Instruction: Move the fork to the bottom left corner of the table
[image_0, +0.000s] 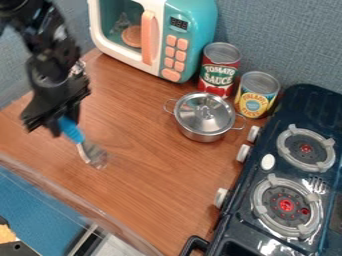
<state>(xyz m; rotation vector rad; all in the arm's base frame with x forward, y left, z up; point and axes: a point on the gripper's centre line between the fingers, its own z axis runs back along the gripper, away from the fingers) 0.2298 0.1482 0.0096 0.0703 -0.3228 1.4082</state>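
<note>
Blue at its handle and silver at its head, the fork is held at the left of the frame, with the head pointed down and to the right, over the wooden table. By the handle it is gripped, presumably so that the head can be set down freely. The fingers of the black gripper are closed in on the upper part of that handle, as far as can be judged; the far side of the grip is hidden by the black fingers themselves, and only a narrow gap, if any, seems to be left beyond the handle's thickness. Nothing else is touched by them. Whether the head is resting on the wood or is held just above it cannot be told.

Toward the upper centre and right, the lidded pot, the tomato can and the yellow-labelled can are grouped between the toy microwave and the stove, well apart from the fork. A small pronged shape is seen beside the lower burner; its nature cannot be settled.

For the task, a short shift toward the lower left edge of the wood seems to be called for, followed by a low release. If the handle is let go too high, the fork may be tipped or rolled over the edge.
</note>
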